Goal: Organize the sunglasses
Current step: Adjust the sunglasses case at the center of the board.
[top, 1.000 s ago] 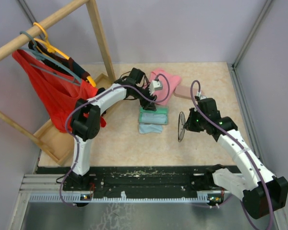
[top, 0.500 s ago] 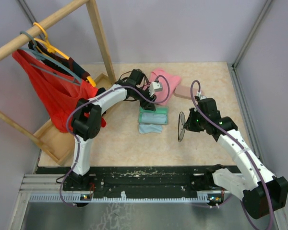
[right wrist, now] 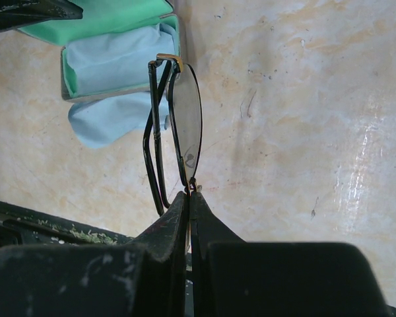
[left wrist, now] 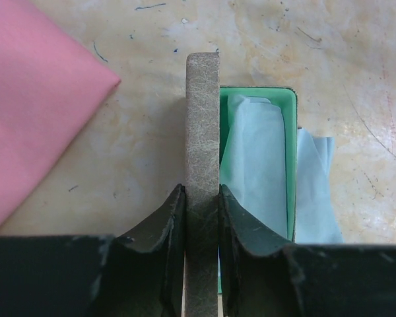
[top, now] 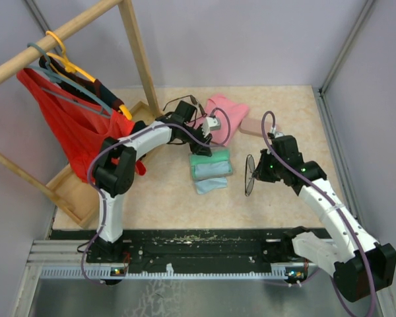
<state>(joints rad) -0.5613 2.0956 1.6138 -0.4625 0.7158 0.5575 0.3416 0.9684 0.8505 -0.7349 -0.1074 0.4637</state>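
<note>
Wire-framed sunglasses (right wrist: 185,125), pinched by the bridge in the right hand (right wrist: 189,195), could twist loose; the left hand (left wrist: 202,193) clamps the case lid (left wrist: 202,119).

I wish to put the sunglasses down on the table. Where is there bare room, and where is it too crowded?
Bare table lies between the open case and the arm bases, and at the back right, beyond the pale pink case. It is crowded around the open case: the left gripper grips its lid, a cloth alongside.
</note>
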